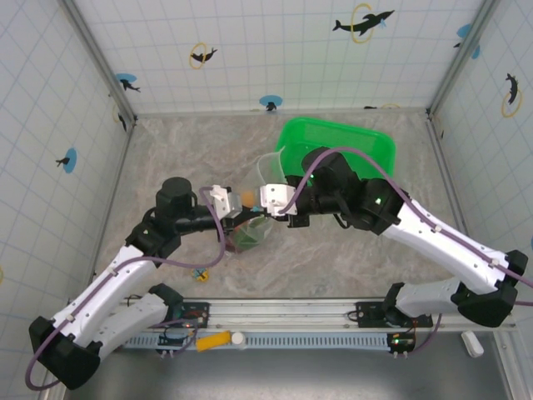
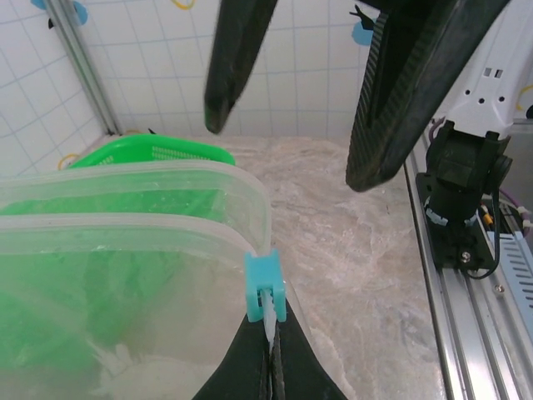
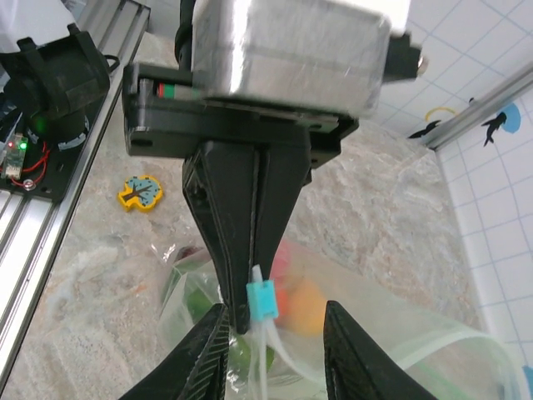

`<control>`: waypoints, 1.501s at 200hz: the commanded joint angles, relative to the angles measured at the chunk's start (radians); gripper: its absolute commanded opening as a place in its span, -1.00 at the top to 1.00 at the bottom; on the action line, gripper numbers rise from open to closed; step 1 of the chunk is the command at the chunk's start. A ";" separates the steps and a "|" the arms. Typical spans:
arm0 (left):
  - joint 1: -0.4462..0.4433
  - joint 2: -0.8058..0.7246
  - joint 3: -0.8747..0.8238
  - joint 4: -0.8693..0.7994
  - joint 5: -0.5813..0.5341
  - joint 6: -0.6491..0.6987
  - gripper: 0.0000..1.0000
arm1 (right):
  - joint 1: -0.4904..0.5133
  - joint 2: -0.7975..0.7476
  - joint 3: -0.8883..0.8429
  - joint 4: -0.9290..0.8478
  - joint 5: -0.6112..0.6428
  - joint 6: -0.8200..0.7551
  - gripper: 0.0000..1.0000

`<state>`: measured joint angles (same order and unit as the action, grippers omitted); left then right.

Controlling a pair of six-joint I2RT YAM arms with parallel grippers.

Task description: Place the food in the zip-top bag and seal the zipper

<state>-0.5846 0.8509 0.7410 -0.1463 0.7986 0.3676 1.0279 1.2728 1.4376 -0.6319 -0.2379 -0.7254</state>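
Left pincer [image 3: 243, 312] clamped on zip-top bag [image 3: 416, 342] beside blue slider [image 3: 261, 298], right pincer [image 2: 291, 152] parted, straddling zipper [image 3: 266, 343]

Left pincer [image 3: 243, 317] clamped tight; right pincer [image 3: 275, 358] apparently parted, facing it.

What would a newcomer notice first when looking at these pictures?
The two hands meeting at the centre of the table: the left hand pinches the clear zip-top bag beside its cyan slider, the right hand open astride that edge. Colourful food sits inside; a bright green basket stands behind.
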 commanded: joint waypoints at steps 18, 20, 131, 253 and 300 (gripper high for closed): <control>-0.018 -0.009 0.029 -0.048 -0.029 0.054 1.00 | -0.004 0.061 0.072 -0.056 -0.048 -0.017 0.33; -0.017 -0.009 0.029 -0.050 -0.031 0.055 1.00 | -0.003 0.065 0.075 -0.059 -0.048 -0.018 0.32; -0.018 -0.013 0.043 -0.075 -0.051 0.079 1.00 | -0.035 0.106 0.047 -0.064 -0.105 -0.013 0.40; -0.018 -0.026 0.038 -0.078 -0.053 0.075 1.00 | -0.038 0.141 0.047 -0.049 -0.112 -0.012 0.57; -0.019 -0.036 0.049 -0.082 -0.065 0.077 1.00 | -0.040 0.142 0.060 -0.042 -0.084 -0.023 0.96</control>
<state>-0.5961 0.8318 0.7544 -0.2150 0.7387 0.4198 0.9939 1.4075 1.4834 -0.6983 -0.3370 -0.7452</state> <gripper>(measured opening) 0.041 0.064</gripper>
